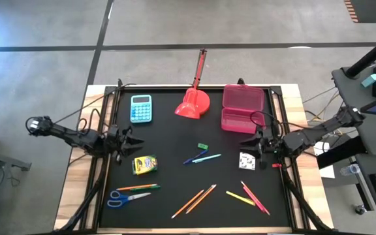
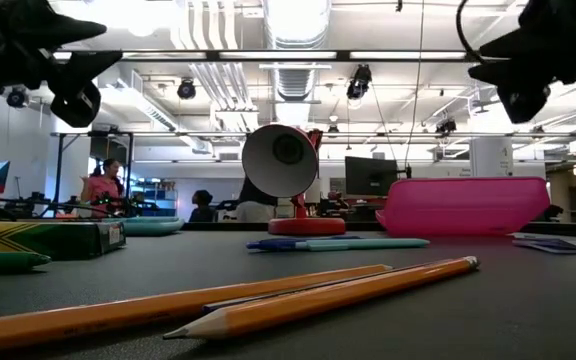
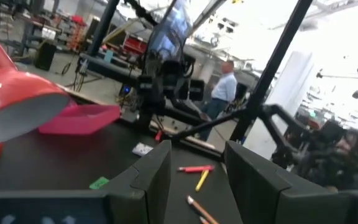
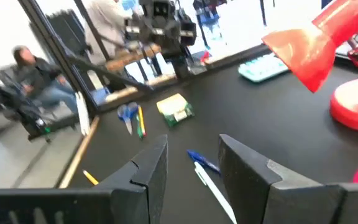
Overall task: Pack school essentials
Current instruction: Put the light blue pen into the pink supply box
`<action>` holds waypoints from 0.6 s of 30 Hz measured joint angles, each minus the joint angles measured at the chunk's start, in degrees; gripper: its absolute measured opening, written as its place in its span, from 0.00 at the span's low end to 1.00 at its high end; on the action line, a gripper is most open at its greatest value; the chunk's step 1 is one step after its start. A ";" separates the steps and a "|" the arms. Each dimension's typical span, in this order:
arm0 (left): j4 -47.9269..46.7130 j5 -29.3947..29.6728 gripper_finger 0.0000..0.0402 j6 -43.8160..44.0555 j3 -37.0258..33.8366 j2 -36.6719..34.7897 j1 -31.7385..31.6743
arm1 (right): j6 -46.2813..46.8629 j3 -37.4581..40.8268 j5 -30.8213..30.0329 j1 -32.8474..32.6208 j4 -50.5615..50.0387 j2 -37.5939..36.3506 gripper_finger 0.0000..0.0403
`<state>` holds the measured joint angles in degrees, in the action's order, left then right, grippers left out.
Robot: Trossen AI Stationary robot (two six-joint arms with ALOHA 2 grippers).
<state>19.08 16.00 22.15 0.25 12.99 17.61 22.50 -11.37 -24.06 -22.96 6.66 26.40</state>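
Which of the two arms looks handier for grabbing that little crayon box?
Probably the left. The left gripper hangs open right beside the crayon box, while the right gripper sits across the table near the pink case.

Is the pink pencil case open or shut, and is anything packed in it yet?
Open: the pink pencil case lies with two halves spread. From above, both look empty.

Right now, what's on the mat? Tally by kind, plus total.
Pens: 2
Pencils: 5 that I can separate; ones lying close together may hide more
Scissors: 1
Crayon box: 1
White speckled square: 1
Green piece: 1
Calculator: 1
Red lamp: 1
Pink case: 1
Total: 14
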 joint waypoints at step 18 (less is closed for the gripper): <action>11.88 0.69 0.33 -6.22 0.00 9.27 0.00 | 7.52 -17.01 0.05 -0.02 -15.24 22.77 0.41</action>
<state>30.96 16.69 15.92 0.25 22.26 17.61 30.02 -28.37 -24.01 -22.98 -8.58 49.17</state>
